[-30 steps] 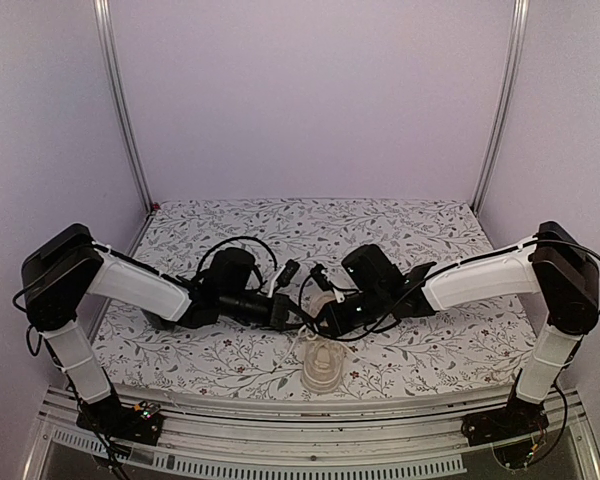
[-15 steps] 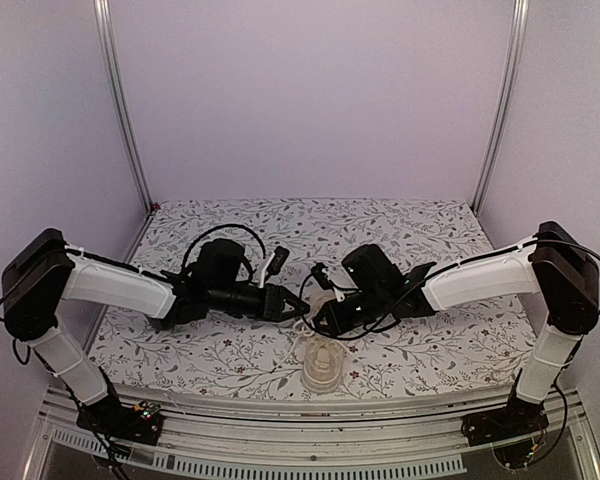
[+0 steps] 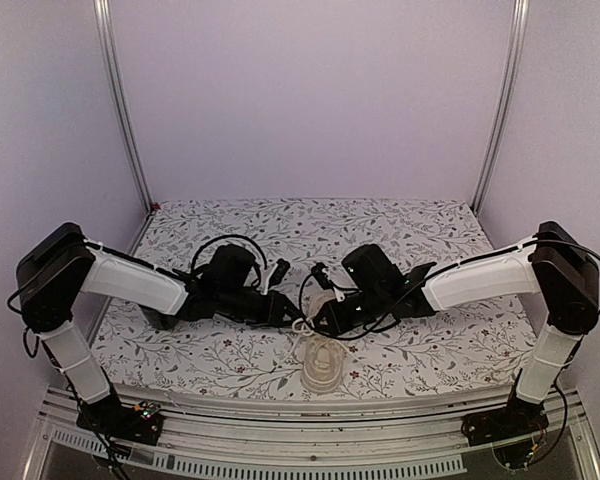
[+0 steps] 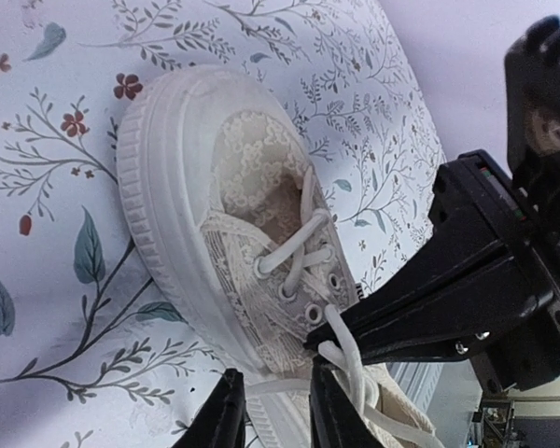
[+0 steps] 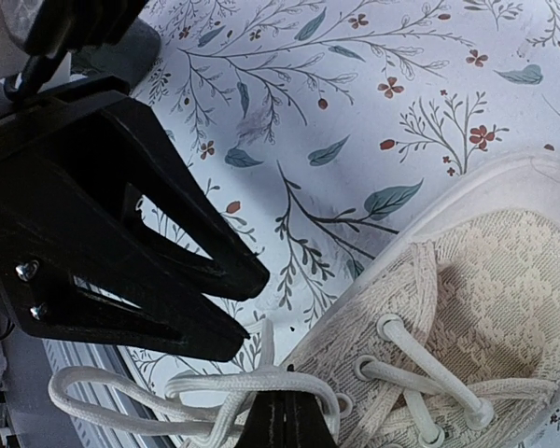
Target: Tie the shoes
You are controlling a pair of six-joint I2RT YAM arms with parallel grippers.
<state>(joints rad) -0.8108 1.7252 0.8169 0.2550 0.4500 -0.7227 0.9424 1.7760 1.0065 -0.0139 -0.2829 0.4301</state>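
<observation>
Slippage of lace (image 5: pixel 226 385) from right gripper (image 5: pixel 278 413), pinched shut on it, under any tug. Left gripper (image 4: pixel 276 413) parted beside sneaker (image 4: pixel 182 177); could close on nothing.

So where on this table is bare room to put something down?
The wide far strip of the table, between the back wall and both arms, is bare. Also the near right patch, between the right arm and the front edge. Crowded: near middle, where the left tool and right tool meet at the sneaker and lace.
</observation>
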